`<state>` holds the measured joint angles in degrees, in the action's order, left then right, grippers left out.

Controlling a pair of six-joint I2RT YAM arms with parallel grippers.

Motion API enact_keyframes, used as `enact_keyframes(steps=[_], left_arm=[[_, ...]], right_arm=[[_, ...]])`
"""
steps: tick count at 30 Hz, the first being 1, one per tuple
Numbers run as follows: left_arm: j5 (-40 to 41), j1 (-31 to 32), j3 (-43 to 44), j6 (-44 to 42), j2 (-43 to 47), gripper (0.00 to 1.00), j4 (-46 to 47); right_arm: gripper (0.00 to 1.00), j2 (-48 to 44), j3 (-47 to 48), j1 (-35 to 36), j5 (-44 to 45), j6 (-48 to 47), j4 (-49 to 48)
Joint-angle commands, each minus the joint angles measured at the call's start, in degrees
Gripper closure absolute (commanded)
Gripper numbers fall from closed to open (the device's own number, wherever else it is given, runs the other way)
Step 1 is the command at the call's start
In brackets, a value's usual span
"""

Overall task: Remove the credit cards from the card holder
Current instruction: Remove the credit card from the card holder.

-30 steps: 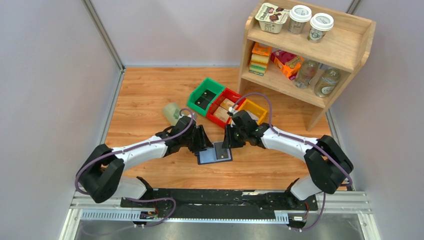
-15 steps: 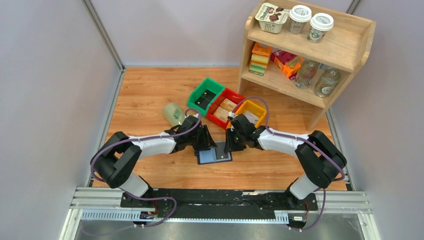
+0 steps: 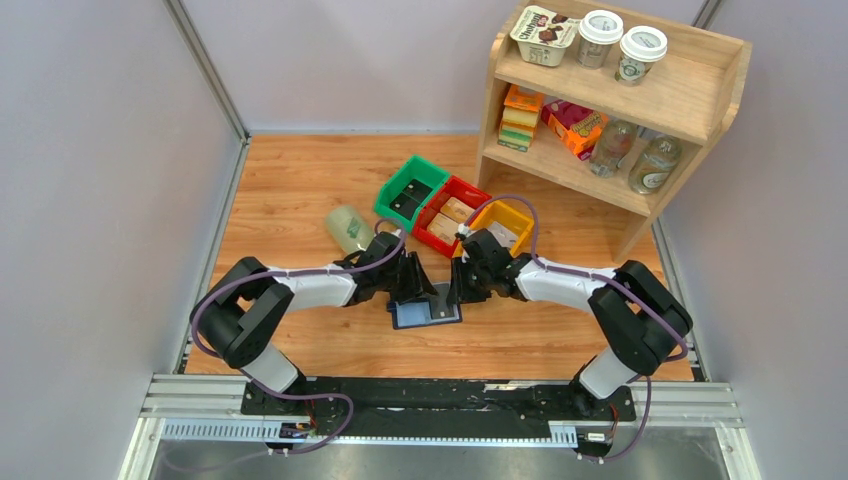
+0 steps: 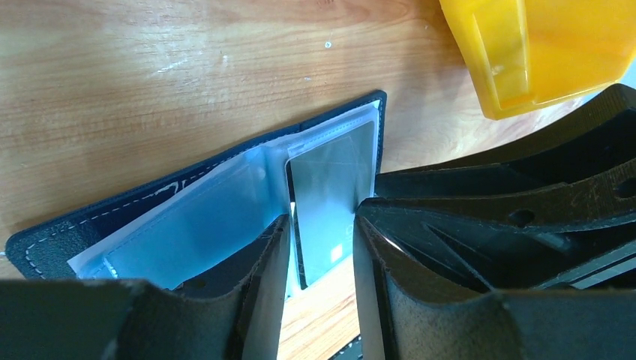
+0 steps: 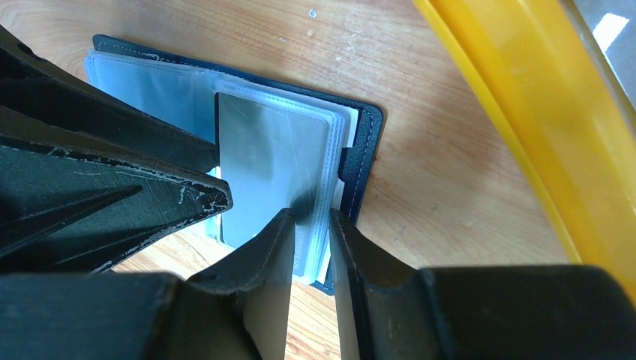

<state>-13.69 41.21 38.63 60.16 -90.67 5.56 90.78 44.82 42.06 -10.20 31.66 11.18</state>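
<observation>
The navy card holder (image 3: 425, 312) lies open on the wooden table between both grippers. In the left wrist view its navy cover (image 4: 52, 240) shows, with pale clear sleeves and a grey credit card (image 4: 330, 180) in the right half. My left gripper (image 4: 322, 225) has its jaws a little apart, straddling the card's near end. It sits at the holder's left in the top view (image 3: 412, 292). My right gripper (image 5: 311, 217) is slightly open at the outer edge of the sleeve stack of the holder (image 5: 360, 150), beside the card (image 5: 270, 157). It sits at the holder's right in the top view (image 3: 456, 290).
A yellow bin (image 3: 505, 222) stands just behind the right gripper, with a red bin (image 3: 448, 213) and a green bin (image 3: 410, 192) beside it. A pale jar (image 3: 346, 228) lies behind the left arm. A wooden shelf (image 3: 610, 110) stands at the back right.
Both arms have stretched lower and closer onto the holder. The holder has barely moved. Little differs from half a second ago.
</observation>
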Motion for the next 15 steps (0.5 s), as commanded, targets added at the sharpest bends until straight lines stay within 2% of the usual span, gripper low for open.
enact_keyframes(steps=[1,13,14,15], left_arm=[[-2.21,0.54,-0.66,2.15,0.50,0.57,4.45],[-1.60,0.62,-5.32,4.78,5.77,0.66,13.50],[-1.86,0.62,-5.76,5.14,5.86,0.72,14.99],[-2.04,0.71,-6.28,5.32,6.12,0.73,15.53]], right_arm=[[0.71,1.85,-0.70,0.12,-0.61,0.59,-2.04],[0.71,3.43,-1.40,0.12,-2.63,1.91,-3.80],[0.71,3.52,-1.31,0.12,-2.81,2.00,-3.88],[0.71,3.70,-1.31,0.12,-3.07,2.18,-4.06]])
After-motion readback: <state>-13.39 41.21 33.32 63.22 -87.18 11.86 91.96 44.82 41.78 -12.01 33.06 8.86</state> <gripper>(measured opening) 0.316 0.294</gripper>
